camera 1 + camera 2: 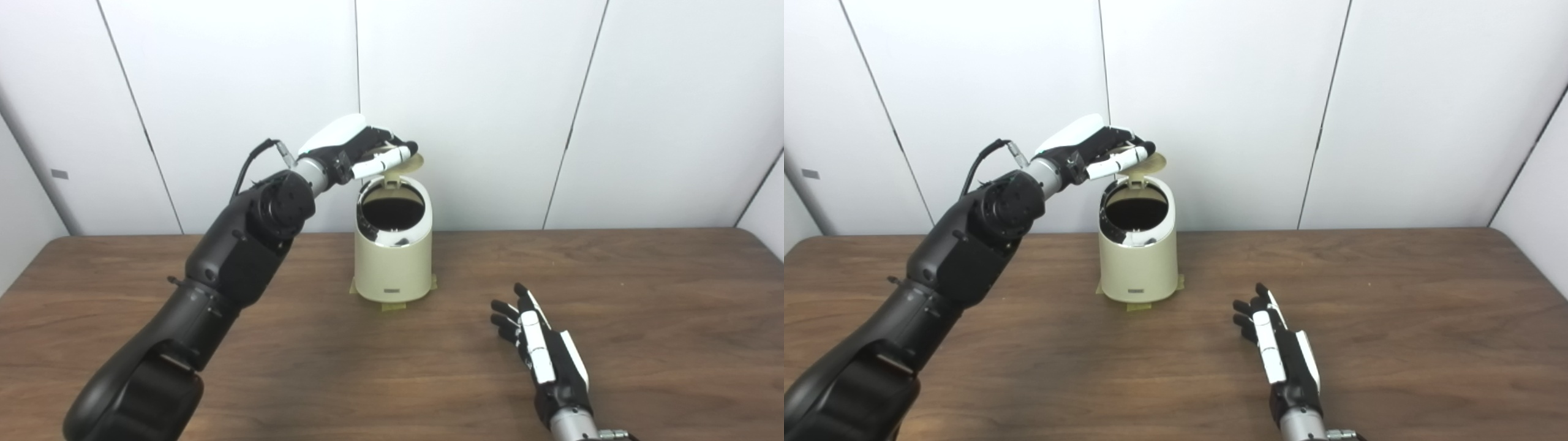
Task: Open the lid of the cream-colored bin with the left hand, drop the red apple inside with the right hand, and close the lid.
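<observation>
The cream-colored bin [393, 263] stands upright at the middle back of the table. Its round lid [416, 163] is swung up and back on its hinge, and the dark opening [392, 210] shows. My left hand [358, 149] is raised behind the bin's top, with its fingers half open at the raised lid's edge. My right hand [540, 346] lies low over the table in front and to the right of the bin, fingers apart and empty. No red apple shows in either view; the bin's inside is too dark to see into.
The bin's base is taped to the brown wooden table [643, 294] with yellowish tape [395, 305]. A white panelled wall [490, 92] stands close behind the bin. My left forearm [233, 263] reaches across the table's left side.
</observation>
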